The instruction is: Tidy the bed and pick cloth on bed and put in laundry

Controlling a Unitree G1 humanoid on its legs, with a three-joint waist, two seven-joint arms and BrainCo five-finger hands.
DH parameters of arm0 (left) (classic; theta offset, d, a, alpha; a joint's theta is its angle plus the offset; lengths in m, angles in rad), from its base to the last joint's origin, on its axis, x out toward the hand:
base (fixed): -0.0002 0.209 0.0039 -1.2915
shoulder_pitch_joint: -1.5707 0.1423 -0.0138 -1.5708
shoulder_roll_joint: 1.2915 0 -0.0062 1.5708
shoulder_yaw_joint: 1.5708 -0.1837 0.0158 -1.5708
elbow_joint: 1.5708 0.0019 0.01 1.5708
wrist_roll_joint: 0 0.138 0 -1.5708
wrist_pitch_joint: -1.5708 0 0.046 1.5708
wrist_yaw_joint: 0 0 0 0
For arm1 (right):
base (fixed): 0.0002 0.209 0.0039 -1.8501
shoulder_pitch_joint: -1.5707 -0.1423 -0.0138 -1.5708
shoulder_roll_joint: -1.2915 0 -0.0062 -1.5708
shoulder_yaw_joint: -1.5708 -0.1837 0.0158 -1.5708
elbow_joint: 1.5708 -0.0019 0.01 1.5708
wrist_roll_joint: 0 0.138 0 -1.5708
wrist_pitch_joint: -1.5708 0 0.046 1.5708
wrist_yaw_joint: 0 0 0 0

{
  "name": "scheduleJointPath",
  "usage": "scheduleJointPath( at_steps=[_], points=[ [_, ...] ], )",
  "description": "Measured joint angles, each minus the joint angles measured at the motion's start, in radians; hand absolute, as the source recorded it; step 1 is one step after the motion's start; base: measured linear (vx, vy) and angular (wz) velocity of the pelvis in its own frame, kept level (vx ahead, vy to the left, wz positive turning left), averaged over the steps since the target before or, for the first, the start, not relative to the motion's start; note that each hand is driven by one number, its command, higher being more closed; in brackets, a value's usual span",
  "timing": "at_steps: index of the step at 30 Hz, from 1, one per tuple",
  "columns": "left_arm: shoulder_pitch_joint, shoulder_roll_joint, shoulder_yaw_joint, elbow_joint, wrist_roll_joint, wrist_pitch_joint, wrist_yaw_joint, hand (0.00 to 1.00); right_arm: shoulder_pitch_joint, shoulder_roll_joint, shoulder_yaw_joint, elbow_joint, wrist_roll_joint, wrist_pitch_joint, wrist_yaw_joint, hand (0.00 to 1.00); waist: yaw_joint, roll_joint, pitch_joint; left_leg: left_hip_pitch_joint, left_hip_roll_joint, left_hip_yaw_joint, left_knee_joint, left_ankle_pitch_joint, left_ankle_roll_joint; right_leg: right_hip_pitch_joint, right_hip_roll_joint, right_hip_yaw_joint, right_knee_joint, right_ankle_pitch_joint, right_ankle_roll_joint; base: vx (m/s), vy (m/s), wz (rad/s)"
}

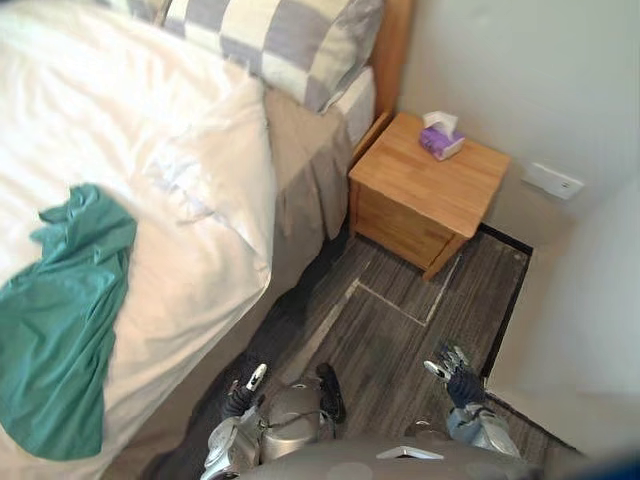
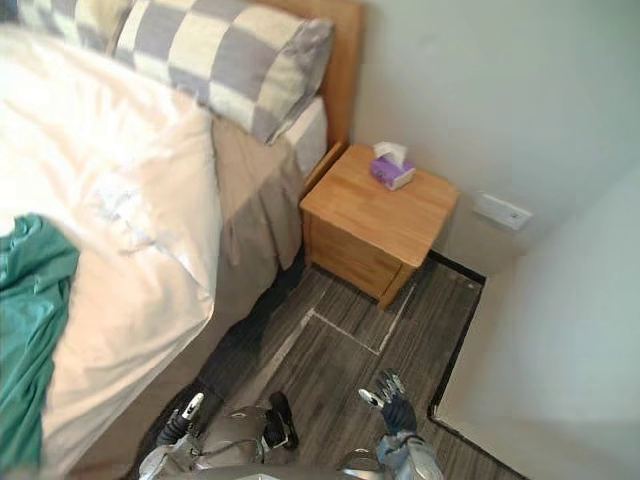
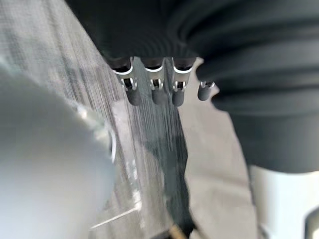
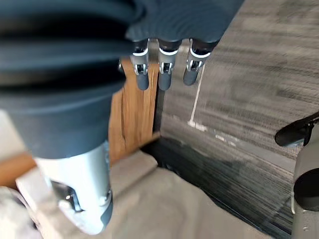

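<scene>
Straight and relaxed, clasping nothing: fingers (image 3: 133,93) of the left hand (image 1: 242,396) at 6 o'clock, likewise the right hand (image 1: 460,380) at 5, both low over the floor (image 1: 400,340). Out at 9 o'clock on the white duvet (image 1: 150,130), a rumpled green cloth (image 1: 65,320). Probably light and limp; best pinched at a raised fold along its upper edge.
</scene>
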Motion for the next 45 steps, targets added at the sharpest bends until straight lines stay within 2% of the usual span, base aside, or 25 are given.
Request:
scheduleJointPath(
  at_steps=[1, 3, 4, 5, 6, 7, 10, 12, 13, 14, 15, 16, 17, 19, 20, 21, 22, 23, 27, 30, 33, 37, 39, 41, 45],
  points=[
    [0.0, 0.0, -0.002, 0.004, 0.0, 0.0, 0.001, 0.0, -0.007, 0.001, 0.006, 0.001, -0.001, -0.006, -0.001, 0.0, 0.002, 0.0, -0.001, 0.008, 0.004, 0.054, 0.024, -0.005, -0.004, 0.029, -0.001, 0.0, -0.026, 0.025, 0.007, 0.28, 0.114, 0.42],
    [0.004, 0.006, -0.019, 0.012, -0.001, 0.002, 0.005, 0.0, -0.023, -0.004, 0.009, 0.015, -0.002, -0.009, -0.007, 0.0, 0.008, 0.004, -0.004, 0.019, -0.014, 0.045, 0.017, -0.042, -0.035, 0.038, -0.002, 0.0, -0.012, 0.042, 0.019, 0.27, 0.117, 0.47],
    [0.005, 0.01, -0.034, 0.037, 0.0, 0.003, 0.012, 0.0, -0.04, -0.026, 0.01, 0.044, -0.001, -0.007, -0.011, 0.0, 0.008, 0.021, -0.014, 0.058, -0.047, -0.009, -0.05, -0.098, -0.05, 0.002, -0.025, -0.013, 0.129, 0.031, 0.033, 0.18, 0.103, 0.51],
    [0.006, 0.009, -0.043, 0.047, 0.003, 0.003, 0.015, 0.0, -0.04, -0.036, 0.013, 0.048, -0.001, -0.006, -0.013, 0.0, 0.009, 0.029, -0.018, 0.085, -0.066, -0.035, -0.094, -0.12, -0.045, -0.028, -0.046, -0.016, 0.233, 0.029, 0.034, 0.24, 0.149, 0.71],
    [0.007, 0.02, -0.054, 0.053, 0.003, 0.001, 0.023, 0.0, -0.042, -0.041, 0.022, 0.054, 0.0, -0.003, -0.019, 0.0, 0.01, 0.025, -0.015, 0.125, -0.113, -0.075, -0.158, -0.126, -0.021, -0.099, -0.105, -0.012, 0.439, 0.042, 0.011, 0.28, 0.077, 1.16],
    [0.008, 0.056, -0.079, 0.067, 0.015, -0.005, 0.029, 0.0, -0.043, -0.053, 0.048, 0.056, -0.001, -0.001, -0.02, 0.0, -0.013, -0.007, -0.003, 0.171, -0.168, -0.15, -0.197, -0.124, -0.019, -0.21, -0.172, 0.043, 0.714, 0.037, -0.032, 0.27, 0.029, 1.36],
    [0.012, 0.073, -0.121, 0.089, 0.004, -0.008, 0.032, 0.0, -0.037, -0.084, 0.091, 0.056, -0.001, 0.006, -0.022, 0.0, -0.036, 0.012, 0.004, 0.223, -0.174, -0.261, -0.216, -0.118, -0.007, -0.346, -0.167, 0.091, 0.815, -0.025, -0.053, 0.25, -0.052, 1.42],
    [0.006, 0.076, -0.157, 0.087, -0.002, -0.005, 0.03, 0.0, -0.04, -0.099, 0.114, 0.057, 0.0, 0.005, -0.024, 0.0, -0.037, 0.028, 0.011, 0.259, -0.163, -0.358, -0.248, -0.105, -0.02, -0.44, -0.146, 0.124, 0.725, -0.047, -0.04, 0.29, -0.092, 1.49],
    [0.004, 0.076, -0.18, 0.076, -0.002, 0.001, 0.028, 0.0, -0.036, -0.099, 0.125, 0.06, 0.001, 0.004, -0.023, 0.0, -0.039, 0.05, 0.023, 0.278, -0.144, -0.42, -0.262, -0.097, -0.032, -0.473, -0.118, 0.141, 0.635, -0.051, -0.04, 0.31, -0.165, 1.63],
    [-0.005, 0.074, -0.196, 0.07, 0.001, 0.005, 0.029, 0.0, -0.033, -0.097, 0.128, 0.048, 0.004, -0.005, -0.022, 0.0, -0.041, 0.049, 0.022, 0.291, -0.126, -0.485, -0.272, -0.089, -0.046, -0.513, -0.077, 0.191, 0.537, -0.05, -0.039, 0.38, -0.254, 1.73],
    [-0.013, 0.072, -0.201, 0.068, 0.005, 0.006, 0.03, 0.0, -0.032, -0.095, 0.128, 0.041, 0.008, -0.01, -0.022, 0.0, -0.045, 0.061, 0.029, 0.287, -0.113, -0.54, -0.272, -0.087, -0.058, -0.531, -0.047, 0.244, 0.462, -0.043, -0.031, 0.31, -0.258, 1.5],
    [-0.019, 0.069, -0.202, 0.068, 0.011, 0.007, 0.03, 0.0, -0.03, -0.092, 0.129, 0.038, 0.013, -0.015, -0.022, 0.0, -0.048, 0.06, 0.03, 0.287, -0.105, -0.576, -0.272, -0.088, -0.066, -0.535, -0.029, 0.28, 0.413, -0.038, -0.029, 0.29, -0.318, 1.59],
    [-0.023, 0.061, -0.199, 0.066, 0.013, 0.013, 0.031, 0.0, -0.023, -0.085, 0.129, 0.037, 0.018, -0.019, -0.022, 0.0, -0.06, 0.046, 0.027, 0.286, -0.099, -0.633, -0.267, -0.092, -0.087, -0.535, -0.003, 0.355, 0.319, -0.016, -0.024, 0.28, -0.359, 1.69],
    [-0.017, 0.068, -0.18, 0.033, 0.022, 0.015, 0.033, 0.0, 0.003, -0.048, 0.134, 0.03, 0.024, -0.037, -0.025, 0.0, -0.059, -0.017, 0.017, 0.278, -0.114, -0.629, -0.231, -0.125, -0.139, -0.491, -0.012, 0.457, 0.145, 0.103, -0.018, 0.25, -0.378, 1.43],
    [-0.029, 0.061, -0.161, 0.04, 0.021, 0.013, 0.039, 0.0, 0.004, -0.043, 0.132, 0.017, 0.023, -0.054, -0.026, 0.0, -0.051, 0.0, 0.032, 0.286, -0.084, -0.605, -0.196, -0.162, -0.163, -0.478, -0.003, 0.438, 0.178, 0.115, -0.05, 0.19, -0.365, 0.74],
    [-0.013, 0.026, -0.142, 0.039, 0.021, 0.008, 0.046, 0.0, 0.009, -0.047, 0.135, 0.006, 0.024, -0.07, -0.027, 0.0, -0.039, 0.018, 0.017, 0.277, -0.042, -0.577, -0.18, -0.172, -0.187, -0.471, 0.024, 0.422, 0.188, 0.095, -0.059, 0.19, -0.343, 0.52],
    [-0.011, 0.015, -0.13, 0.04, 0.022, 0.003, 0.048, 0.0, 0.01, -0.047, 0.142, 0.002, 0.026, -0.078, -0.027, 0.0, -0.038, 0.027, 0.01, 0.277, -0.03, -0.573, -0.18, -0.176, -0.194, -0.466, 0.031, 0.411, 0.189, 0.081, -0.071, 0.23, -0.335, 0.31],
    [-0.011, 0.004, -0.122, 0.04, 0.032, -0.006, 0.051, 0.0, 0.01, -0.047, 0.166, 0.0, 0.041, -0.081, -0.028, 0.0, -0.036, 0.049, 0.001, 0.286, -0.012, -0.576, -0.191, -0.175, -0.207, -0.458, 0.04, 0.383, 0.196, 0.061, -0.09, 0.21, -0.284, 0.4],
    [-0.01, -0.001, -0.114, 0.05, 0.047, -0.01, 0.055, 0.0, 0.011, -0.043, 0.201, 0.002, 0.063, -0.072, -0.061, 0.0, -0.033, 0.045, -0.007, 0.319, 0.009, -0.573, -0.244, -0.127, -0.231, -0.426, 0.043, 0.337, 0.202, 0.039, -0.099, 0.11, -0.16, 0.35],
    [-0.006, 0.003, -0.101, 0.049, 0.039, -0.012, 0.069, 0.0, 0.011, -0.028, 0.186, 0.017, 0.088, -0.044, -0.133, 0.0, -0.029, 0.027, -0.022, 0.328, 0.014, -0.528, -0.271, -0.093, -0.238, -0.403, 0.038, 0.32, 0.173, 0.039, -0.1, 0.01, -0.043, 0.19],
    [0.004, 0.008, -0.069, 0.048, 0.042, -0.006, 0.088, 0.0, 0.035, 0.008, 0.083, 0.021, 0.15, -0.043, -0.238, 0.0, -0.033, -0.001, -0.044, 0.329, 0.015, -0.426, -0.29, -0.052, -0.23, -0.349, 0.018, 0.257, 0.106, 0.051, -0.106, -0.03, -0.006, 0.61],
    [0.024, 0.006, -0.057, 0.048, 0.05, 0.001, 0.097, 0.0, 0.083, 0.011, -0.033, 0.015, 0.209, -0.012, -0.418, 0.0, -0.024, -0.006, -0.074, 0.352, 0.016, -0.406, -0.359, -0.034, -0.233, -0.312, 0.019, 0.217, 0.067, 0.065, -0.1, -0.03, 0.029, 0.35],
    [0.027, 0.006, -0.054, 0.048, 0.053, 0.004, 0.1, 0.0, 0.087, 0.012, -0.128, -0.007, 0.209, 0.018, -0.565, 0.0, -0.015, -0.008, -0.081, 0.367, 0.016, -0.402, -0.397, -0.014, -0.233, -0.291, 0.031, 0.214, 0.014, 0.098, -0.097, -0.04, 0.039, 0.0],
    [0.029, 0.008, -0.054, 0.048, 0.057, 0.01, 0.112, 0.0, 0.089, 0.007, -0.198, -0.063, 0.237, 0.026, -0.64, 0.0, -0.012, -0.01, -0.086, 0.382, 0.016, -0.397, -0.428, -0.002, -0.23, -0.269, 0.04, 0.214, -0.026, 0.121, -0.095, -0.05, 0.026, -0.03],
    [0.042, 0.04, -0.068, 0.039, 0.062, 0.029, 0.124, 0.0, 0.078, -0.063, -0.271, -0.232, 0.236, 0.027, -0.706, 0.0, -0.016, -0.027, -0.107, 0.396, 0.005, -0.394, -0.484, 0.025, -0.225, -0.263, 0.045, 0.223, -0.063, 0.152, -0.087, -0.03, 0.016, -0.02]
  ],
)
